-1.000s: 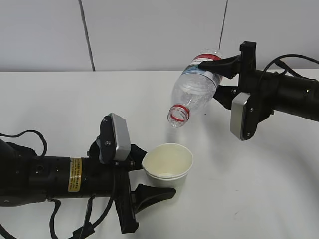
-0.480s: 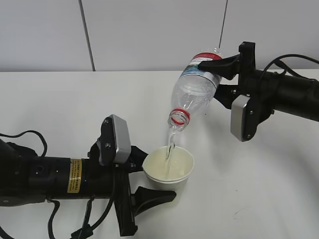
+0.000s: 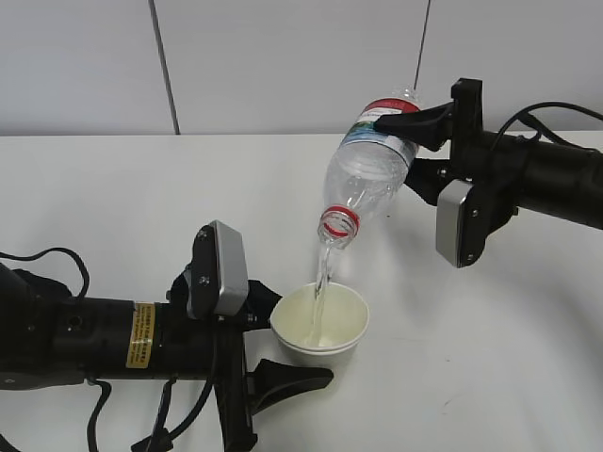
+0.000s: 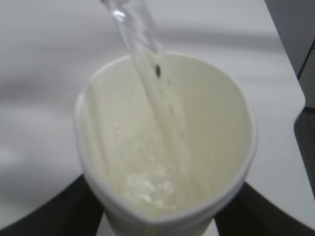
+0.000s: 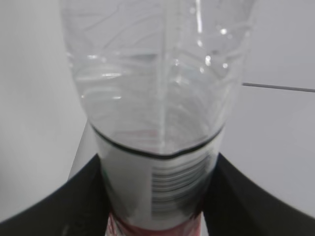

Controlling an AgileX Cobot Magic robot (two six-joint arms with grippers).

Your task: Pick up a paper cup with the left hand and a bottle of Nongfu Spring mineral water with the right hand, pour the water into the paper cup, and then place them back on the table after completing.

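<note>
A white table (image 3: 141, 207) runs back to a pale panelled wall (image 3: 283, 56) (dark seams). Near centre, the left hand (image 3: 278, 348) clamps the paper cup (image 3: 320, 320); the right hand (image 3: 415, 146) grips the tilted bottle (image 3: 367, 174), water (image 3: 320, 292) streaming into the cup.

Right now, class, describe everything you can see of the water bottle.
The bottle is clear, ribbed plastic with a red neck ring, a label near its base and no cap. It is tilted mouth-down above the paper cup, gripped at its labelled end by the right hand. A thin stream of water runs from it into the cup.
</note>
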